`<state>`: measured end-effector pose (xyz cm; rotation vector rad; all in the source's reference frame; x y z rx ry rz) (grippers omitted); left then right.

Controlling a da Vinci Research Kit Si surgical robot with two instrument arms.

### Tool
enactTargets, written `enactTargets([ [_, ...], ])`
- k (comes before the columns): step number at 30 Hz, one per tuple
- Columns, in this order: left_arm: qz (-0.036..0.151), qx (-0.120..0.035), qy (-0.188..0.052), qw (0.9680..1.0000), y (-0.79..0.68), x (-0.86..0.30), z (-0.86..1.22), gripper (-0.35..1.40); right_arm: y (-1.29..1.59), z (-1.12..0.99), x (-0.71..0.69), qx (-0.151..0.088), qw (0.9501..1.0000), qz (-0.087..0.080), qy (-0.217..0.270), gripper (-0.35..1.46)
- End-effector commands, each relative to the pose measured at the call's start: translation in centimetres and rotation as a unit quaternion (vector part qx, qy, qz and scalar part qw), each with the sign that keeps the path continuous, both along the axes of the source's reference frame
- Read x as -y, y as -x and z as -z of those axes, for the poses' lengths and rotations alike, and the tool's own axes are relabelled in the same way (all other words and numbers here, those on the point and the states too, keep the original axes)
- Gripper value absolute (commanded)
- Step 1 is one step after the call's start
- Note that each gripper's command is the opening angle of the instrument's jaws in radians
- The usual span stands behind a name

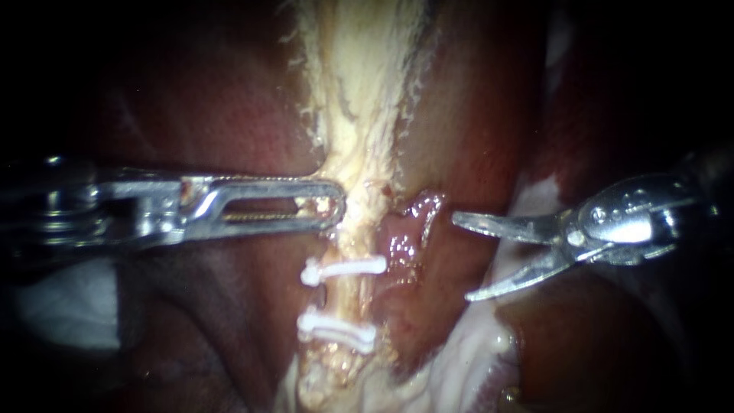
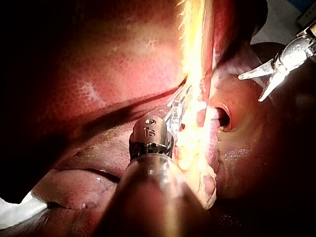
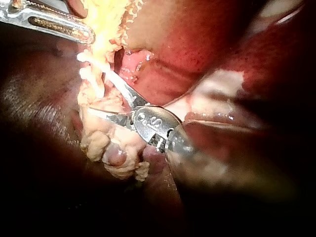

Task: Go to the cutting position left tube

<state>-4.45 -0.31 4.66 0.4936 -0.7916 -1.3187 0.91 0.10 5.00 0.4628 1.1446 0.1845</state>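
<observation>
Spread wide and holding nothing, the right end effector (image 1: 462, 258), a pair of curved blades on the instrument that comes in from the right, hangs over dark tissue and points leftward. The left tube (image 1: 348, 298) lies to its left in the endoscope view. I take it to be the pale strand that runs from top to bottom there and carries two white clips, the upper clip (image 1: 344, 269) and the lower clip (image 1: 336, 327). The blades lie roughly crosswise to that long axis, which suits a cut. A glistening pink fold (image 1: 401, 245) sits between the blade tips and the strand, so the blades are near the tube but do not touch it.

The bare stretch between the two clips looks like the place to cut. It is about level with the lower blade tip, so the approach seems mostly a sideways reach with a slight drop.

The left end effector (image 1: 335, 205) appears clamped on the strand's edge just above the upper clip, holding it clear of the liver (image 1: 229, 115). It is the nearer one, but it has no blades.
</observation>
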Motion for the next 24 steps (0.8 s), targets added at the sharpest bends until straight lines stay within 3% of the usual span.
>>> enactTargets([
  [1, 0.000, 0.000, 0.000, 1.0000, 0.00, 0.00, 0.01, -0.35, 0.00, 0.01, 0.00, 0.000, 1.0000, 0.001, 0.000, 1.42],
  [9, -0.001, 0.001, -0.002, 1.0000, -0.08, 0.06, 0.20, -0.35, -0.06, -0.02, 0.10, -0.009, 0.9997, 0.006, -0.021, 1.42],
  [16, -0.006, 0.005, -0.004, 1.0000, -0.23, 0.12, 0.38, -0.35, -0.33, -0.20, 0.47, 0.013, 0.9953, 0.043, -0.086, 1.40],
  [24, -0.002, 0.002, -0.002, 1.0000, -0.34, 0.11, 0.49, -0.35, -0.71, -0.49, 0.74, 0.022, 0.9869, 0.066, -0.146, 1.39],
])
